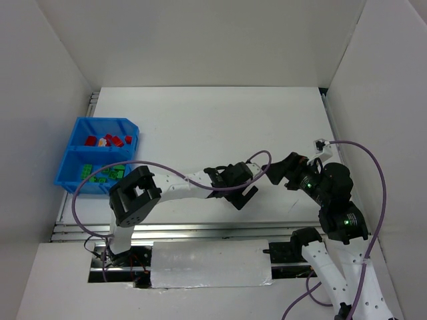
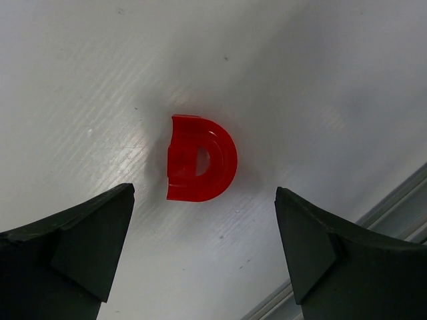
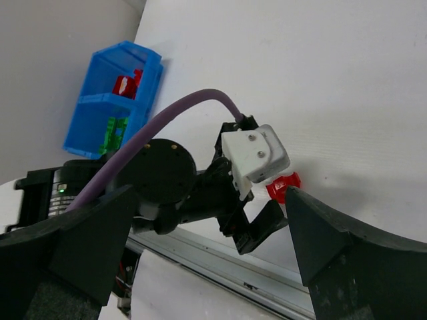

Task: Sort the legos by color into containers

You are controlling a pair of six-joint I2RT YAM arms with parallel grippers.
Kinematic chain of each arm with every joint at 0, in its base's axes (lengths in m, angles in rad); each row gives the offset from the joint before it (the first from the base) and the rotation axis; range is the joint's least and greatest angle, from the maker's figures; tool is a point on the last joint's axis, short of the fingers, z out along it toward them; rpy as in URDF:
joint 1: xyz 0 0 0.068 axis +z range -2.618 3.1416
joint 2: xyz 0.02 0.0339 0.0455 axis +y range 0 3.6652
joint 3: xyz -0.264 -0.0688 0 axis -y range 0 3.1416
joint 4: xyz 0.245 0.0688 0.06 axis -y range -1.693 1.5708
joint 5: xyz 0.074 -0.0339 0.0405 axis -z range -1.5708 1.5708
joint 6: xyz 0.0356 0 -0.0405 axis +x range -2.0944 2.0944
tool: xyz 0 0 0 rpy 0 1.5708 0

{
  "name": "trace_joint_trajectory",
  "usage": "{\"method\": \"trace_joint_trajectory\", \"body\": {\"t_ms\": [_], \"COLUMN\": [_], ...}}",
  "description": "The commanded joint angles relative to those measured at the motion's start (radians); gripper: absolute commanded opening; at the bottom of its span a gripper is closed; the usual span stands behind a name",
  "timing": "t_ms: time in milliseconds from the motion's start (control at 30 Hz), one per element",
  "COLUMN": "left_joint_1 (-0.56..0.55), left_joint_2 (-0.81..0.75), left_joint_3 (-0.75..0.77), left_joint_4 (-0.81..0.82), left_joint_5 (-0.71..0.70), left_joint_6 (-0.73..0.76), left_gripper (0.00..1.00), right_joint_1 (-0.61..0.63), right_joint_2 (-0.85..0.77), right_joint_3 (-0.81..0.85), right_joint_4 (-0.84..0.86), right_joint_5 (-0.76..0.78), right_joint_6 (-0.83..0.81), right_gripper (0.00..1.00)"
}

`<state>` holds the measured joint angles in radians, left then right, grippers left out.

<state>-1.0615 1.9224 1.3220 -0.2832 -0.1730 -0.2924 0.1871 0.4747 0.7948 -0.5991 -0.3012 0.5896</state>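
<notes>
A single red brick, D-shaped with a small hole, lies flat on the white table in the centre of the left wrist view. It sits between the 2 dark fingers of the left gripper but touches neither, and the jaws are spread wide with bare table on both sides of the piece. A metal rail cuts across the lower right corner of that view, close to the right-hand finger. From above, the gripper itself covers the brick. The right gripper hangs just to the right of the left one, jaws parted and holding nothing. Its camera's middle is filled by the left wrist, a white camera housing and a purple cable, which leave most of the red piece showing. The blue bin sits well apart at the left of the top view, with red bricks in its upper compartment and green bricks in the lower one.
</notes>
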Motion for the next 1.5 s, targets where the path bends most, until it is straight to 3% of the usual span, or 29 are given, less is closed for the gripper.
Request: {"method": "trace_joint_trajectory", "body": {"t_ms": [0, 400, 533, 600, 633, 700, 900, 1167, 1300, 1333, 1467], "left_joint_1": [0.011, 0.032, 0.043, 0.046, 0.047, 0.058, 0.149, 0.333, 0.501, 0.591, 0.784], "left_joint_2": [0.033, 0.127, 0.135, 0.113, 0.086, 0.052, -0.143, -0.43, -0.514, -0.514, -0.441], "left_joint_3": [0.034, 0.055, 0.077, 0.054, 0.043, 0.011, -0.078, -0.024, 0.012, 0.038, 0.152], "left_joint_4": [0.025, 0.096, 0.052, 0.047, 0.041, 0.023, 0.016, -0.14, -0.178, -0.185, -0.208], "left_joint_5": [0.018, 0.024, 0.029, 0.026, 0.018, -0.005, -0.013, -0.233, -0.318, -0.327, -0.354], "left_joint_6": [0.006, 0.015, 0.012, 0.012, 0.007, -0.001, -0.06, -0.16, -0.2, -0.211, -0.218], "left_gripper": [1.0, 0.85, 0.41, 0.26, 0.12, 0.0, 0.0, 0.0, 0.0, 0.0, 0.0], "right_joint_1": [0.008, 0.009, 0.008, 0.008, 0.008, 0.008, 0.008, 0.008, 0.008, 0.008, 0.063], "right_joint_2": [0.004, -0.005, -0.013, -0.016, -0.019, -0.021, -0.001, 0.077, 0.102, 0.108, 0.209], "right_joint_3": [0.021, 0.018, 0.032, 0.043, 0.046, 0.049, 0.052, 0.003, -0.052, -0.065, -0.103], "right_joint_4": [0.016, 0.032, 0.018, 0.013, 0.013, 0.018, 0.047, 0.159, 0.231, 0.249, 0.318], "right_joint_5": [-0.012, -0.029, -0.021, -0.022, -0.022, -0.024, -0.036, -0.095, -0.156, -0.188, -0.207], "right_joint_6": [-0.01, -0.008, -0.013, -0.013, -0.013, -0.007, 0.006, 0.019, 0.044, 0.067, 0.118], "right_gripper": [1.0, 1.0, 1.0, 1.0, 1.0, 1.0, 1.0, 1.0, 1.0, 1.0, 1.0]}}
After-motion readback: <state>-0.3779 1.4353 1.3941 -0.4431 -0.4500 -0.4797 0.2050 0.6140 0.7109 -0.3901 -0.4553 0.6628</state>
